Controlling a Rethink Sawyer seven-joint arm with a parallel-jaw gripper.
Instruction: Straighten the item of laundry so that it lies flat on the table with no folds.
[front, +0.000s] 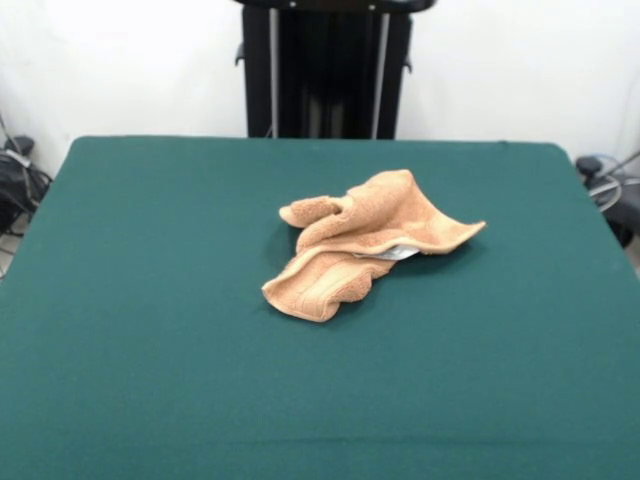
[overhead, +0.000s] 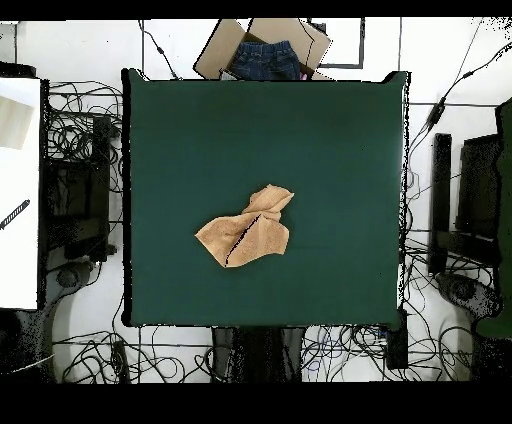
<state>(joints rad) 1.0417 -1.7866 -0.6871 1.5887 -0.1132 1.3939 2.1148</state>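
Lying crumpled near the table (front: 120, 300) centre: tan towel (front: 350, 245), folded over itself, white tag (front: 398, 254) peeking out; gripper out of both views, so its fingers can't be judged.
Risk: pinching a doubled layer would drag the whole bundle instead of opening it, or a pull toward one corner adds a new fold. Nothing else on the felt; pedestal (front: 325, 70) at the far edge, cardboard box with jeans (overhead: 265, 55) off-table, cables around, no obstruction.
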